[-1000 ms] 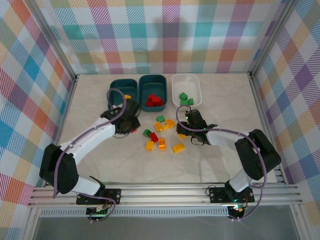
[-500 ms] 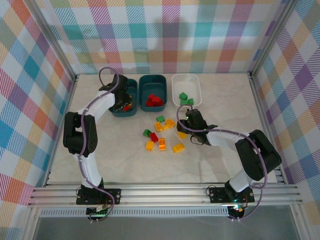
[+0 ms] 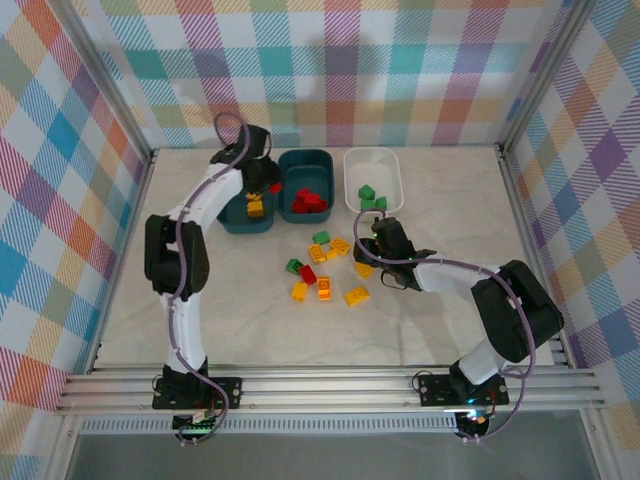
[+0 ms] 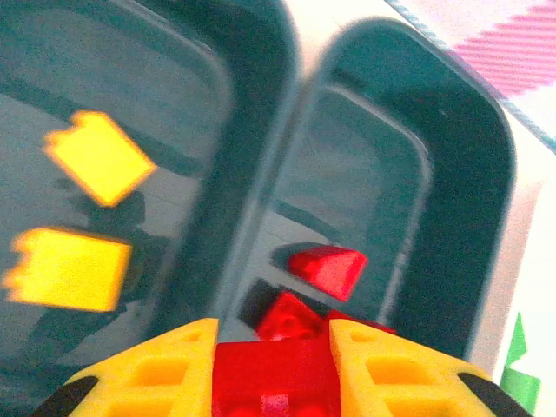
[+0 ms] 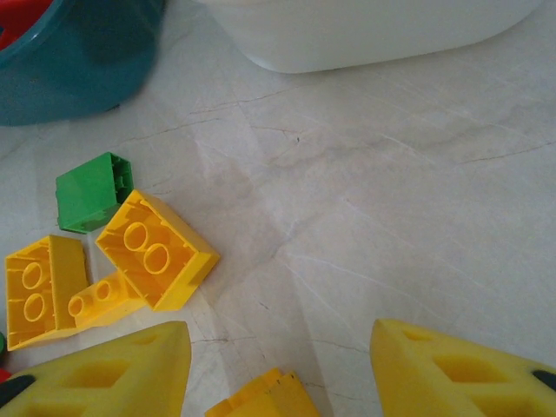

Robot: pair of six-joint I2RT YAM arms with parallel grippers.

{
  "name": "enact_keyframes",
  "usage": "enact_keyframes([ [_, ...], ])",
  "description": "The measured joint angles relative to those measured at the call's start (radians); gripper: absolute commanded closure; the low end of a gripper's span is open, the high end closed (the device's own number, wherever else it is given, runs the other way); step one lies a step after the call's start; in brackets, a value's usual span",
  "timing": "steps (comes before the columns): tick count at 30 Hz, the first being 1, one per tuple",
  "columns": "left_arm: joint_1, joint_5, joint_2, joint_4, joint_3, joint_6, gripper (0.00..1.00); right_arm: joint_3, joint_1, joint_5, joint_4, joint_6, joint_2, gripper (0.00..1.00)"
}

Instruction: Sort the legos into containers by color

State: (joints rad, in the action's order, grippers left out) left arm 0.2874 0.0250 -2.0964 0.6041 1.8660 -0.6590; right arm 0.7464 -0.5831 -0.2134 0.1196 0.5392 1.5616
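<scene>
Marble tabletop (image 3: 460,210): left gripper (image 4: 273,346) swung from pile (image 3: 322,288) to 12 o'clock, pinching red brick (image 4: 276,387) at red bin (image 4: 469,148) edge; drop due. Right gripper (image 5: 278,343) spread over yellow brick (image 5: 261,401), pile's 3 o'clock

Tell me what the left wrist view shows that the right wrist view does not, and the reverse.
Left wrist view: the left pincer shut on a small red plastic brick, and two yellow plastic bricks inside the left dark teal plastic bin. Right wrist view: the open right pincer, the white plastic bin, a green plastic brick and loose yellow bricks on the pale table. Both: the middle dark teal bin holding red bricks.
</scene>
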Motion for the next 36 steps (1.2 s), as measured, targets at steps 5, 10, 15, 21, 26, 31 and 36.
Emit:
enact_keyframes([
  [5,0.065,0.045,-0.137,0.026,0.141,0.029,0.41,0.0,0.0,-0.003,0.0,0.0,0.0,0.41],
  [10,0.09,0.087,-0.176,0.064,0.2,0.05,0.21,0.0,0.0,-0.004,0.0,0.0,-0.005,0.4],
  [15,0.122,0.092,-0.074,0.072,0.118,0.099,0.19,0.0,-0.001,-0.013,0.0,0.0,-0.014,0.39],
  [21,0.346,-0.006,0.249,0.08,-0.254,0.1,0.26,-0.016,-0.001,-0.081,-0.013,0.013,-0.035,0.38],
  [26,0.555,-0.074,0.36,0.087,-0.488,0.043,0.29,-0.018,0.0,-0.157,-0.034,0.038,-0.051,0.34],
  [31,0.616,-0.148,0.363,0.106,-0.596,-0.023,0.28,-0.02,0.0,-0.199,-0.047,0.056,-0.059,0.32],
  [36,0.662,-0.205,0.314,0.083,-0.593,-0.045,0.28,-0.021,0.001,-0.208,-0.057,0.06,-0.063,0.31],
])
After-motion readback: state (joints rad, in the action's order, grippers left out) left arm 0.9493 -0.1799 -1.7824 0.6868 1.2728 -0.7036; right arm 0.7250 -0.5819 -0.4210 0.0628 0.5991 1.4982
